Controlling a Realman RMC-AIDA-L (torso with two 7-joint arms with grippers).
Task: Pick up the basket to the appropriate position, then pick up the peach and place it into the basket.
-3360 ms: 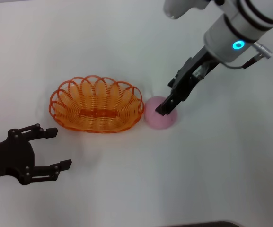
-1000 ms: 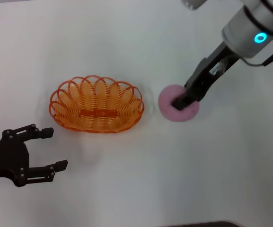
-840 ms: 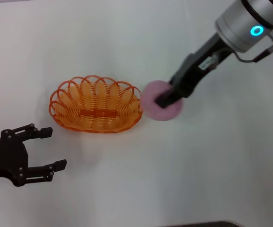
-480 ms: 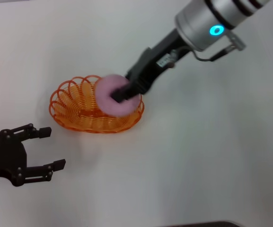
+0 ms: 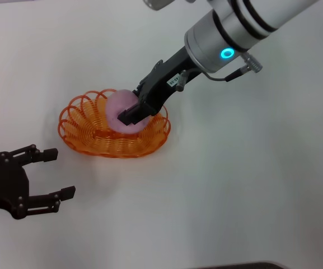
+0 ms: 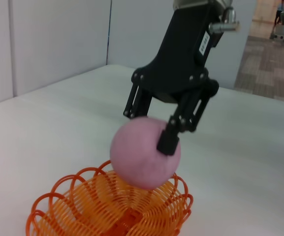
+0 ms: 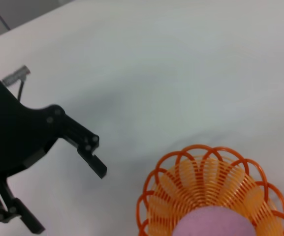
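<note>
Clamping the peach [image 5: 123, 109], the right gripper [image 5: 129, 115] hangs over the basket [image 5: 83, 131]; the left gripper [image 5: 52, 174] waits beside it, fingers spread, empty.

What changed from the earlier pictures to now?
The right gripper closed on the peach, lifted it from the table and carried it leftward over the basket, not yet released. The basket stayed put; the left gripper stayed open nearby.
</note>
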